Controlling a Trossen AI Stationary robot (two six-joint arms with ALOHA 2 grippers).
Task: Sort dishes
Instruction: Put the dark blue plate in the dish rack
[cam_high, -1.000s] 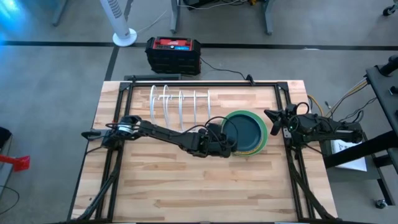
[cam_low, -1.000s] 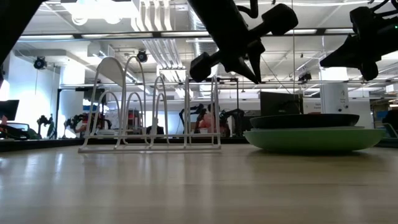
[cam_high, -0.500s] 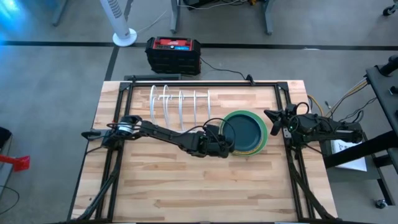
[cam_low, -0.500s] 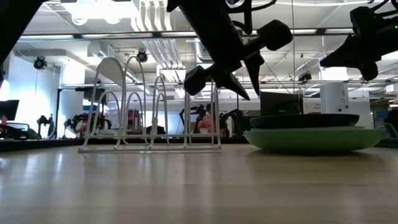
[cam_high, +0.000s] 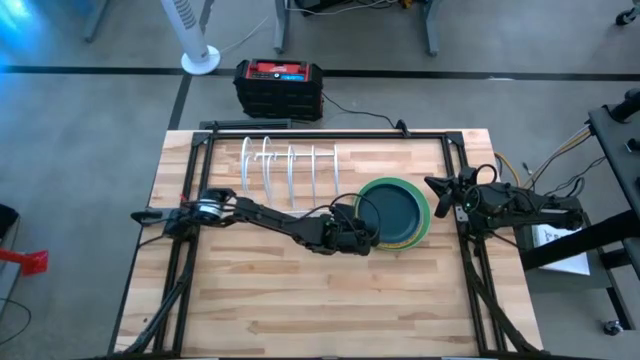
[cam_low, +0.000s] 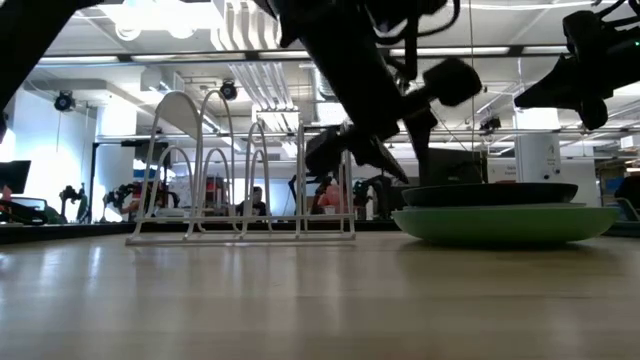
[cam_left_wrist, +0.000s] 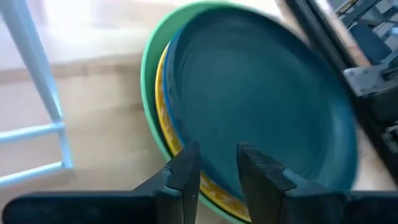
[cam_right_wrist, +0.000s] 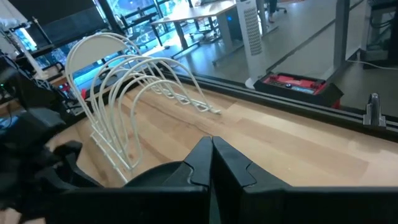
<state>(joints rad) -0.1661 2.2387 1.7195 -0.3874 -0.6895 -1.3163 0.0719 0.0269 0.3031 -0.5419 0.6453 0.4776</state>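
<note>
Reaching across the surface (cam_high: 300, 290), the left pincer (cam_high: 366, 237) sits low at the near-left rim of the stacked plates, its two fingers (cam_left_wrist: 185, 171) parted by a narrow gap and holding nothing; in the left wrist view they point at the stack's edge without gripping it. The stack lies right of centre on the surface, beside the empty white rack (cam_high: 288, 165). The teal plate (cam_high: 392, 214) is on top, and the green plate (cam_high: 420, 196) shows as a ring around it. A yellow plate (cam_left_wrist: 166, 106) is only a thin sliver between those two in the left wrist view; from above a sliver of it shows too. Whether another plate lies in the stack cannot be told. In the low view the left arm is a dark silhouette that cuts off part of the rack. The right pincer (cam_high: 436, 196) hangs at the surface's right edge, near the stack, fingers pressed shut and empty.
</note>
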